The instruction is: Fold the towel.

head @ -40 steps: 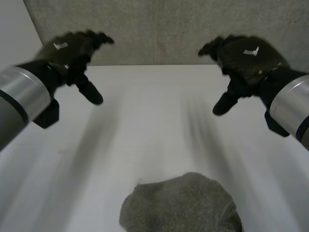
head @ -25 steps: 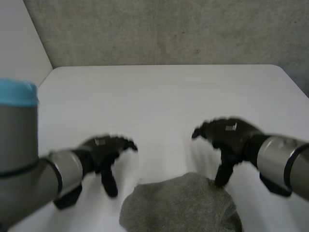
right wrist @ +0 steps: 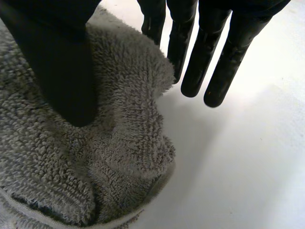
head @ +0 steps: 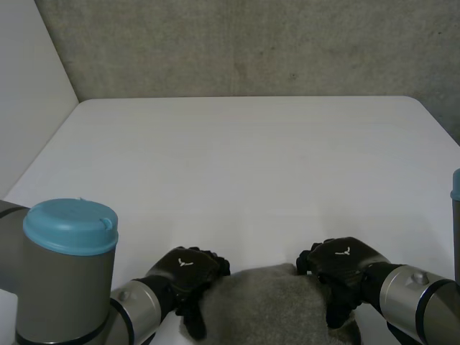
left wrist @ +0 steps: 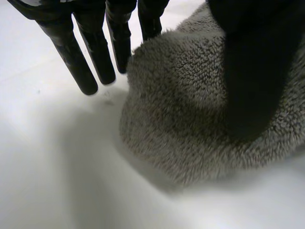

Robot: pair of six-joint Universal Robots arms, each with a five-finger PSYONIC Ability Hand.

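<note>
- The grey towel (head: 262,305) lies bunched in a soft heap on the white table (head: 244,158). Most of the tabletop stretches away beyond the towel.
- Your left hand (head: 188,272) sits at the towel's left edge and your right hand (head: 343,262) at its right edge, so the towel is between them.
- Left hand, seen from its wrist: the fingers (left wrist: 93,52) are straight and spread, pointing down at the table just outside the towel's edge. The nearest one is about touching the pile. The thumb (left wrist: 252,71) is over the top of the towel, so the edge runs between thumb and fingers. Nothing is closed on the cloth.
- Right hand, seen from its wrist: it mirrors the left, fingers straight and just off the towel's rumpled edge, thumb over the pile, no hold on the cloth.
- You can't be sure from these angles whether either thumb actually presses the cloth.
- The left arm (head: 68,273), with its light-blue cap, stands to the left of the towel.
</note>
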